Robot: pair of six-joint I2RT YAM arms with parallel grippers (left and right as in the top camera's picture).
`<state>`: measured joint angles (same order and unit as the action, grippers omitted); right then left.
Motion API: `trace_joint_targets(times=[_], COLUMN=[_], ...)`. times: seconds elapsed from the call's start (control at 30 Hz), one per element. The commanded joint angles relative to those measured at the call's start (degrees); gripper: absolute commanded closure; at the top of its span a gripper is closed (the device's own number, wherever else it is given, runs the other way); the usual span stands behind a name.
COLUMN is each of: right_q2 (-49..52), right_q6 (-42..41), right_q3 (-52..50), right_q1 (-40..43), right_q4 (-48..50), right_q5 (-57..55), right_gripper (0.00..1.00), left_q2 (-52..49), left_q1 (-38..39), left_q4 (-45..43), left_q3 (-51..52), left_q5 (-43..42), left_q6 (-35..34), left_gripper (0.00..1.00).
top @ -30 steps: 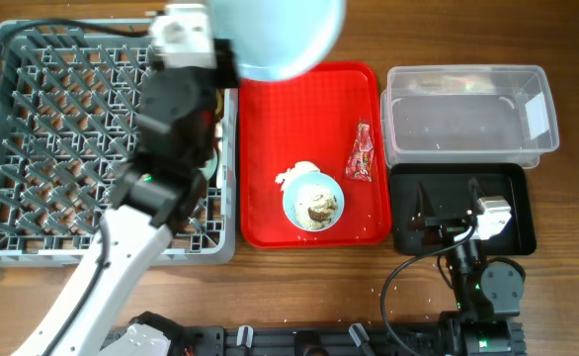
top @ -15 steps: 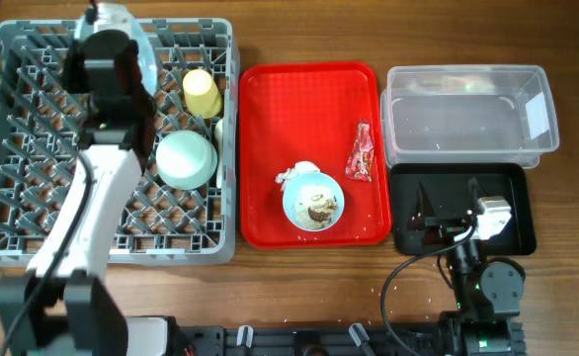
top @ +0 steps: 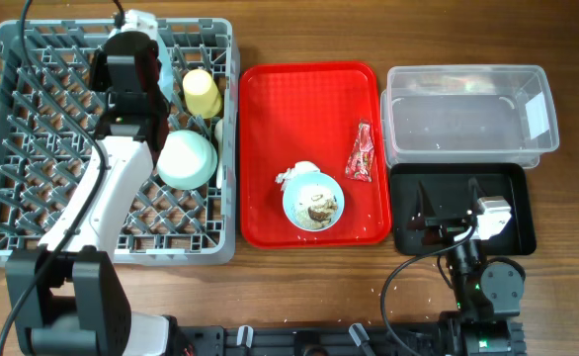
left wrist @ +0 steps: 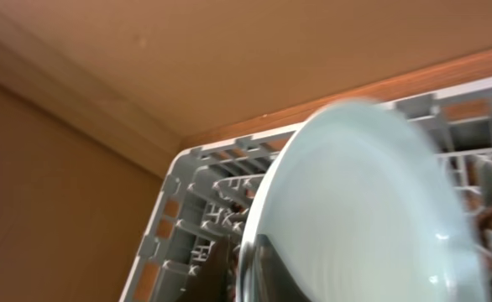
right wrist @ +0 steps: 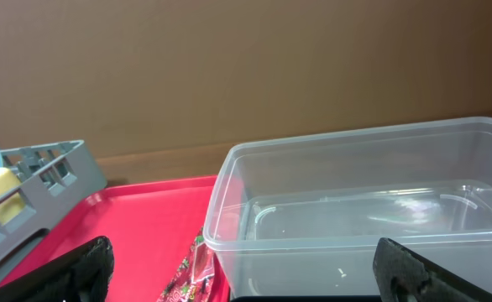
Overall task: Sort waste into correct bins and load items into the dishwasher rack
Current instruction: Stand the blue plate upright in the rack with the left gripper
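My left gripper [top: 137, 38] is over the back of the grey dishwasher rack [top: 33, 138] and is starting to open on the pale blue plate [left wrist: 363, 210], held on edge. The plate fills the left wrist view, with the rack's corner [left wrist: 187, 210] behind it. A pale blue bowl [top: 186, 160] lies upside down in the rack beside the yellow cup [top: 202, 92]. A second bowl [top: 313, 203] with rice and brown scraps, a white tissue [top: 299, 174] and the red wrapper [top: 360, 153] lie on the red tray. My right gripper [top: 448, 222] is open and empty over the black tray [top: 512, 183]. The fork and spoon are not visible.
The red tray [top: 270, 109] lies between the rack and the bins. The clear tub [top: 467, 109] stands behind the black tray and looks empty in the right wrist view [right wrist: 363, 210]. A cable loops on the table in front of the right arm.
My left arm has swung the plate from above the red tray's back edge down to the back of the rack, then shifted slightly right. The right arm has not moved.
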<state>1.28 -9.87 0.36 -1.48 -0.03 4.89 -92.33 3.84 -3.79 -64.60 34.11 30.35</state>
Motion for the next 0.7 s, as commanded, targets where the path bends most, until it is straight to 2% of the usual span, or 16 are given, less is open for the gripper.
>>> trace_joint_targets(times=[0.0, 0.1, 0.23, 0.33, 0.37, 0.4, 0.43, 0.53, 0.57, 0.67], right_q2=[-0.31, -0.31, -0.31, -0.31, -0.31, -0.31, -0.31, -0.31, -0.31, -0.31], right_q6=[-0.72, -0.72, -0.72, -0.70, -0.72, -0.72, -0.70, -0.72, -0.72, -0.70], right_q3=[-0.07, -0.07, -0.07, -0.07, -0.07, -0.07, -0.07, -0.07, -0.07, -0.07], right_q1=[-0.02, -0.02, 0.00, -0.02, 0.00, 0.00, -0.02, -0.02, -0.02, 0.00], right_q4=[0.17, 0.17, 0.17, 0.17, 0.17, 0.17, 0.17, 0.17, 0.17, 0.17], right_q5=[-0.13, -0.13, -0.15, -0.13, -0.13, -0.13, -0.13, -0.13, -0.13, -0.13], right_gripper=[0.00, 0.00, 0.00, 0.00, 0.00, 0.00, 0.00, 0.00, 0.00, 0.00], left_q2=[-0.37, -0.37, -0.35, 0.37, 1.07, 1.99, 2.93, 5.03, 5.35, 5.95], left_q1=[0.57, 0.57, 0.57, 0.61, 0.87, 1.22, 1.70, 4.07, 5.49, 9.77], left_q4=[-0.24, 1.03, 4.09, 4.76, 5.20, 6.23, 7.85, 16.70, 18.14, 19.02], left_q3=[0.09, 0.09, 0.09, 0.09, 0.09, 0.09, 0.09, 0.09, 0.09, 0.09], left_q5=[-2.82, -4.07, -16.22, -27.71, -30.56, -34.01, -37.68, -56.85, -61.70, -63.23], left_q6=[-3.85, -15.69, -24.06, -30.49, -33.11, -36.00, -38.62, -48.28, -49.09, -51.78], left_gripper=[0.76, 0.75, 0.72, 0.56, 0.43, 0.19, 0.00, 0.00, 0.00, 0.00])
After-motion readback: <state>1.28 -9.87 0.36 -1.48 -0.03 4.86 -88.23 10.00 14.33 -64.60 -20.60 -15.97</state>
